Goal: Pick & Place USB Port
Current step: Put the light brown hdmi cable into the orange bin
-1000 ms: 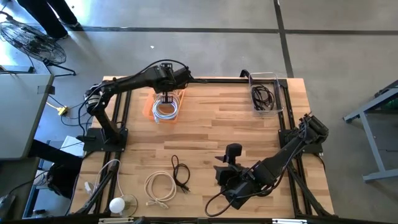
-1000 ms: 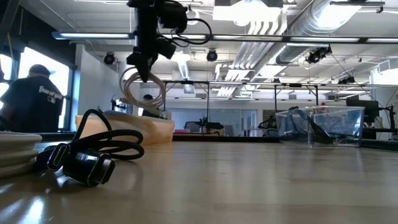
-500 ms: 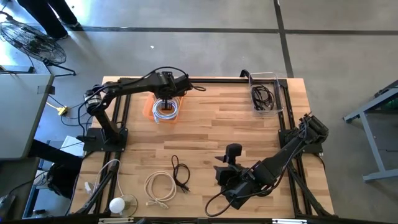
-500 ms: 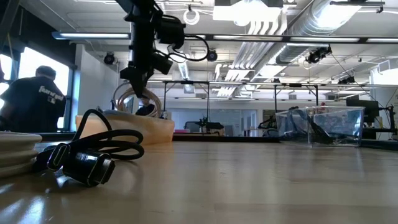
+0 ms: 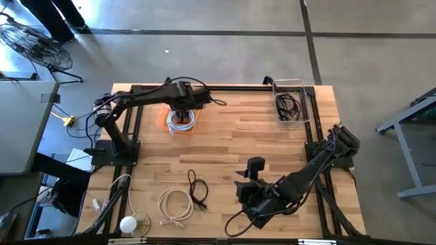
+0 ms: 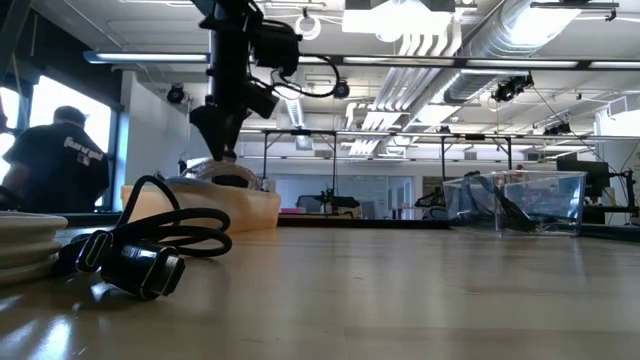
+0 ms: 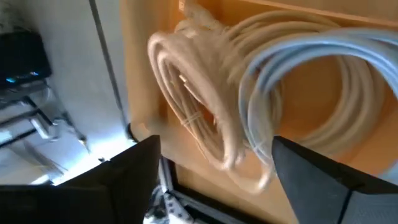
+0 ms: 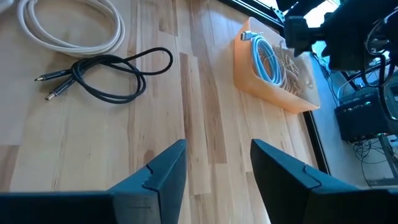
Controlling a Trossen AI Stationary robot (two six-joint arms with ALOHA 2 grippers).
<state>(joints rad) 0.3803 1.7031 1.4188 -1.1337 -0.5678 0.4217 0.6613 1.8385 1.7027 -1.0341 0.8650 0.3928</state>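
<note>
**Coiled cable lies in the orange tray, left gripper spread above it**

The left gripper [image 5: 181, 113] hangs over the orange tray [image 5: 163, 117] at the far left part of the table [image 5: 238, 143]. Its fingers stand spread wide and hold nothing. Under them, in the left wrist view, a cream cable [image 7: 199, 118] lies coiled in the tray beside a pale blue cable [image 7: 323, 68]; the two coils touch and partly overlap.

The right gripper [image 8: 214, 168] waits high over the near part of the table, its fingers apart with nothing between them. In front of it lie a black cable [image 8: 106, 78] and a white cable [image 8: 68, 28], both loose on the wood. A clear bin [image 5: 291, 102] with dark cables stands at the far right corner.

I judge that these cables are light and soft. A coil will bend and sag when it is lifted, and loops can slide out or catch on a neighbour coil. The best place to take hold seems to be across several strands of the bundle together, not on one single loop and not on the small plug end, which could slip.
</note>
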